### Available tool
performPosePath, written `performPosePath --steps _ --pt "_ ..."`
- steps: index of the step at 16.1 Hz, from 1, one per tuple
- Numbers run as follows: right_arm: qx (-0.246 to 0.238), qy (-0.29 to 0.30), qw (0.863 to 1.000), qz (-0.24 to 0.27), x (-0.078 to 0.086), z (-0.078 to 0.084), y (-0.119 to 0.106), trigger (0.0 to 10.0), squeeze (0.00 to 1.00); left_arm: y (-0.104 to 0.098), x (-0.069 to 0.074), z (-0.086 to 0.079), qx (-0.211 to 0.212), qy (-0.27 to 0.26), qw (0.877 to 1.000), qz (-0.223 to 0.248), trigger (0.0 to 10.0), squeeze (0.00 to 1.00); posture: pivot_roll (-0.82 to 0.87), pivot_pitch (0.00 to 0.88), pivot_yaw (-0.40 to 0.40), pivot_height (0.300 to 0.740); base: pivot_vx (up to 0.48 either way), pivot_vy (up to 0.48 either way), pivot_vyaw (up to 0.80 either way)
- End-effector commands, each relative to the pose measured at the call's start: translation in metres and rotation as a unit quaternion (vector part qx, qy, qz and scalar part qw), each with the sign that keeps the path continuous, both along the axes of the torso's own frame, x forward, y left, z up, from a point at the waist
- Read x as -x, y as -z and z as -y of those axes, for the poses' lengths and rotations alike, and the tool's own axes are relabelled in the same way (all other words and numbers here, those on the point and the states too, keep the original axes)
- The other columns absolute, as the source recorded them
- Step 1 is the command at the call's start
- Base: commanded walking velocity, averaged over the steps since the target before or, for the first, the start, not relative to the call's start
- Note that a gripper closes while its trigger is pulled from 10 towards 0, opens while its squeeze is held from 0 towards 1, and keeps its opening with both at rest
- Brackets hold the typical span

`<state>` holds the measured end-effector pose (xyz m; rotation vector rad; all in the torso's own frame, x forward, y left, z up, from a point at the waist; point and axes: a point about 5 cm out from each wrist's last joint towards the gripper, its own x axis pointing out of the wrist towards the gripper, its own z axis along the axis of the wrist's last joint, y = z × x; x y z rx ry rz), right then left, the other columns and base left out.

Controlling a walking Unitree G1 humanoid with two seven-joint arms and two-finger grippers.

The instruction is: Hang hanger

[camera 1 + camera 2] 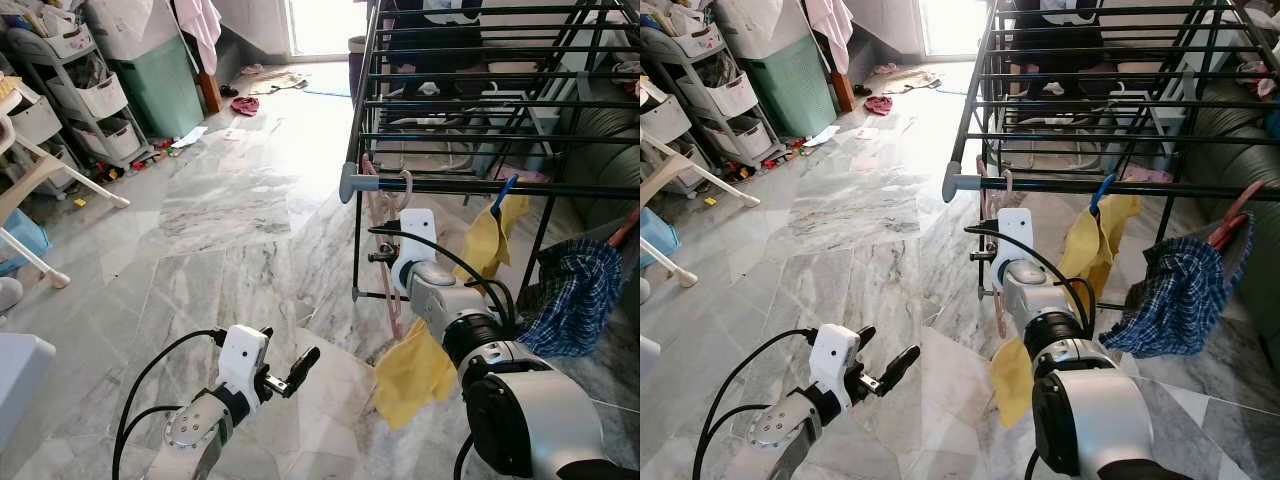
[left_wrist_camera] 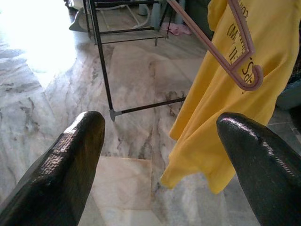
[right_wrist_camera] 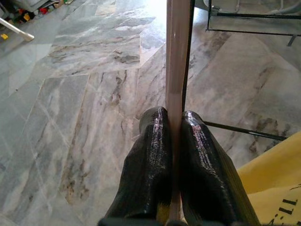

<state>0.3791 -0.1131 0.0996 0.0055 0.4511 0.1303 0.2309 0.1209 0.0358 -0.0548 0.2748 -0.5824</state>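
Observation:
A pink hanger [image 1: 392, 225] stands nearly upright at the left corner of the black drying rack [image 1: 450, 186]. Its hook [image 1: 1004, 181] is at the front bar beside the grey end cap; whether it rests on the bar I cannot tell. My right gripper [image 3: 174, 127] is shut on the hanger's pink strip [image 3: 178, 56], just below the bar. A yellow shirt [image 1: 415, 375] droops beneath my right arm, next to the hanger's end [image 2: 237, 63]. My left gripper [image 1: 285, 360] hovers low over the marble floor, open and holding nothing, left of the rack.
On the front bar hang a yellow cloth [image 1: 490, 235] on a blue hanger and a plaid garment [image 1: 570, 295]. Shelves [image 1: 90, 100], a green bin [image 1: 165, 85] and white chair legs [image 1: 40, 170] line the left side. Shoes and a mat lie on the floor at the back [image 1: 245, 104].

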Motion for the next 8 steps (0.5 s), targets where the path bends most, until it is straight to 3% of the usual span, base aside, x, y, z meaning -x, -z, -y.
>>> performPosePath --steps 1,6,7,8 --pt "0.009 -0.024 0.999 -0.034 0.0075 -0.0116 0.0127 10.0 0.00 0.0016 -0.0006 -0.0020 -0.012 -0.001 1.000 -0.001 10.0 0.00 -0.11 0.037 0.087 0.740 0.000 0.000 0.00" --pt "0.054 -0.037 0.998 -0.024 0.0107 -0.0146 0.0178 10.0 0.00 0.0015 -0.0010 0.0009 -0.010 -0.003 1.000 -0.001 10.0 0.00 -0.11 0.031 0.080 0.740 0.000 0.000 0.00" --pt "0.060 -0.036 0.997 -0.021 0.0107 -0.0136 0.0179 10.0 0.27 0.0015 -0.0011 0.0011 -0.010 -0.003 1.000 -0.001 10.0 0.00 -0.11 0.031 0.080 0.740 0.000 0.000 0.00" --pt "0.065 -0.034 0.997 -0.020 0.0109 -0.0120 0.0184 10.0 0.96 0.0014 -0.0013 0.0014 -0.010 -0.003 1.000 -0.001 10.0 0.00 -0.11 0.030 0.080 0.740 0.000 0.000 0.00"
